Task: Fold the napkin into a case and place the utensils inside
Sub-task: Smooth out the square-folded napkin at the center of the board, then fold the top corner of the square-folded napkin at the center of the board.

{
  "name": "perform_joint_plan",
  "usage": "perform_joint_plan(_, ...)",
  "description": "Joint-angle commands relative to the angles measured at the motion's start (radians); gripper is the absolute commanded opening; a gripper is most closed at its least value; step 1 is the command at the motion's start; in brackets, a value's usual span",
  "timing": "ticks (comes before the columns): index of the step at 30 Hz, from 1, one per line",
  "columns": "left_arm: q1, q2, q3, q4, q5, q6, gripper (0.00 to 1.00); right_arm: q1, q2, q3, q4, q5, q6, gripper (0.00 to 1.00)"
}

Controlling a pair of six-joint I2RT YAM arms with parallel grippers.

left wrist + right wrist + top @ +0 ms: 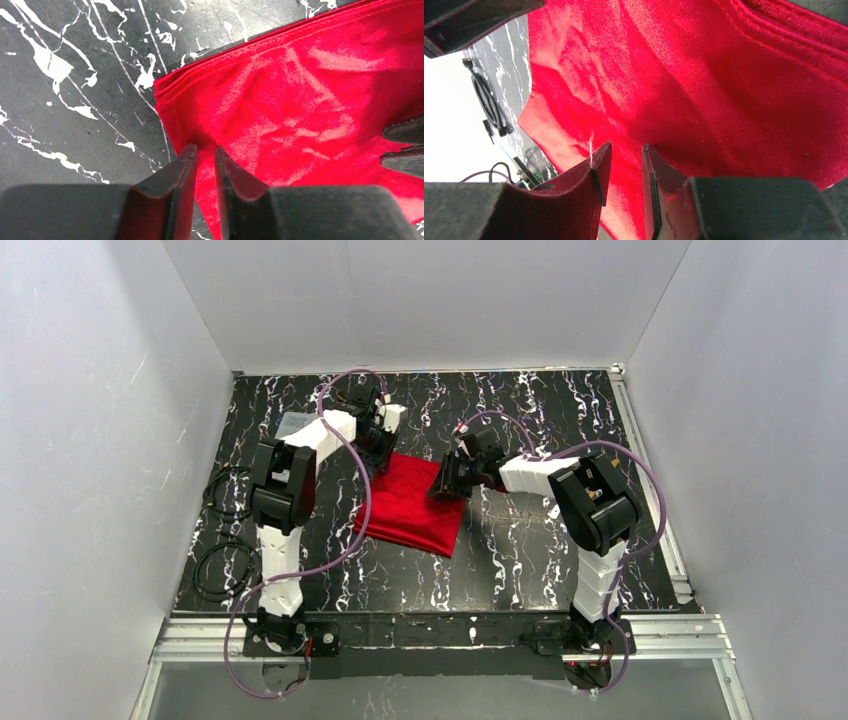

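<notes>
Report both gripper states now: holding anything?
Left gripper: jaws nearly together at the napkin edge; grip cannot be told.
Right gripper: jaws narrow over the napkin; grip cannot be told.

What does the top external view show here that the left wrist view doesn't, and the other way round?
Only the top view: the left arm and right arm whole, the napkin's full outline, and the white walls. Only the left wrist view: the stacked layers at the napkin's corner, and the left gripper's fingers nearly together over its edge. Both: the red napkin on the black marbled table, with the left gripper at its edge.
</notes>
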Motion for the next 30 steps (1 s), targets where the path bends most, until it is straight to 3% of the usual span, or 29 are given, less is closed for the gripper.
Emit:
perform_joint_plan(1,0.001,-0.034,-0.029,0.009,-0.040,0.015,0.24,0.011,-0.002,0.049,0.035,-0.015,0.000,0.37)
perform_joint_plan(10,0.000,-0.040,-0.043,0.032,-0.072,-0.003,0.29,0.028,0.013,0.021,0.046,-0.014,0.001,0.36)
perform_joint_plan(21,0.007,-0.155,-0.071,0.017,0.037,-0.019,0.30,0.027,0.031,-0.030,0.055,-0.007,-0.003,0.33)
perform_joint_plan(30,0.017,-0.120,-0.083,0.041,-0.012,0.003,0.31,0.027,0.039,-0.045,0.057,-0.006,-0.002,0.32)
